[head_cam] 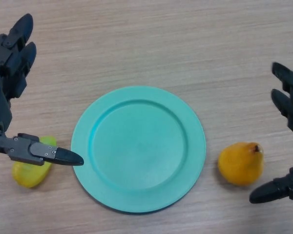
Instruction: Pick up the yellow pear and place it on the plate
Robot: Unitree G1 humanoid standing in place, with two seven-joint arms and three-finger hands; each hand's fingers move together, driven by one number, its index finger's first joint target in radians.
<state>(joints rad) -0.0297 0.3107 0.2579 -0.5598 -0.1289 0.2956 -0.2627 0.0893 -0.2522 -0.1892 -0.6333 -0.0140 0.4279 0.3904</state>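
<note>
Wood-grain bench (151,44), wide bare stretch above teal plate (138,148) at centre. One yellow pear (240,163) right of plate, just clear of rim, stem end up-right, long axis slanted. One yellow-green fruit (30,170) left of plate, partly under left hand (10,97) thumb. Right hand (288,141) at right edge, fingers spread, pear beyond tips of thumb and fingers, untouched. Left fingers straight, spread.

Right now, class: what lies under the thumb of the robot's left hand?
Under the left hand's thumb lies a yellow-green fruit on the table. Its lower half and top edge show; the thumb covers a band across it, so its whole shape cannot be seen.
</note>
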